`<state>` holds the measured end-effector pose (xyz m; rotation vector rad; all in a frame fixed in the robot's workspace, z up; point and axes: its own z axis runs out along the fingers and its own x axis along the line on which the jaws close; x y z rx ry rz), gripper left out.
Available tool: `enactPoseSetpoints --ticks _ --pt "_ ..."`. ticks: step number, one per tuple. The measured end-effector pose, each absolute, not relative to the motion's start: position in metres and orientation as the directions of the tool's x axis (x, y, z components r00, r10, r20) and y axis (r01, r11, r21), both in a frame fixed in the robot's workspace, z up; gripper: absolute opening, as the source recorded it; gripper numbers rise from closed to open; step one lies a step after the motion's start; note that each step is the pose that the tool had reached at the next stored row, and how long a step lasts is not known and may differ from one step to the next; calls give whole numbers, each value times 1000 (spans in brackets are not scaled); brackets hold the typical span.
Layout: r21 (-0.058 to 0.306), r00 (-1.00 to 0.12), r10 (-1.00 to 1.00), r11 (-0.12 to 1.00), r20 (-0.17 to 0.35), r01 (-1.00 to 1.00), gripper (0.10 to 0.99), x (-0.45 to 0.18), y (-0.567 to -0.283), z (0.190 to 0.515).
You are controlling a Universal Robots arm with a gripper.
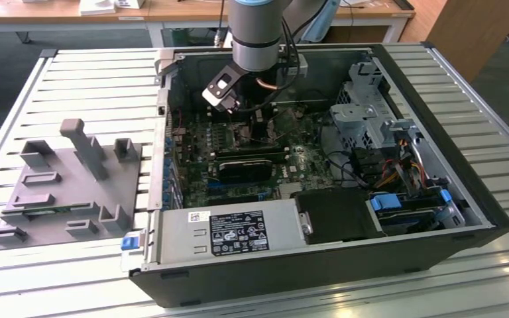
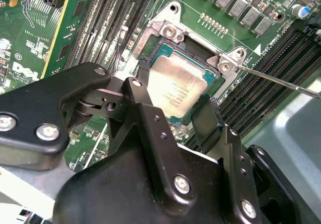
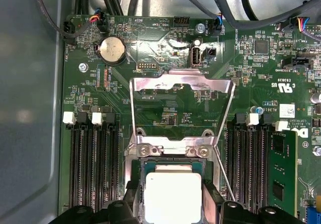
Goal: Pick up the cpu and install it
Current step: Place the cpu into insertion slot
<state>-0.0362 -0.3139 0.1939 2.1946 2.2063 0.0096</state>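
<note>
The cpu (image 2: 178, 91), a flat square chip with a silvery top, lies level in the motherboard's socket (image 2: 165, 33), its metal frame showing around it. In the first wrist view the cpu (image 3: 173, 196) is bright white under the light. My gripper (image 2: 173, 93) straddles it, with one black finger (image 2: 143, 81) beside one edge and the other finger (image 2: 204, 114) beside the opposite edge. The jaws are open around the chip. In the exterior view the gripper (image 1: 250, 129) reaches down into the open computer case (image 1: 466, 192), low over the board.
The socket's load plate (image 3: 183, 81) stands flipped open, and its thin wire lever (image 2: 281, 81) juts out sideways. Memory slots (image 3: 93, 158) flank the socket. A grey fixture block (image 1: 64, 182) sits on the slatted table at the exterior view's left. A power supply (image 1: 228, 232) and drive cage (image 1: 370, 106) crowd the case.
</note>
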Motion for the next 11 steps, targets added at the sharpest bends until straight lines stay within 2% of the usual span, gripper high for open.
enactPoseSetpoints --ticks 8,9,10,11 --pt "25 -5 1000 6 -17 1000 596 -36 -314 200" --pt "25 -5 1000 6 -17 1000 533 -36 -314 201" --pt "25 -5 1000 6 -17 1000 533 -36 -314 202" --pt "25 -5 1000 5 -17 1000 475 -36 -314 203"
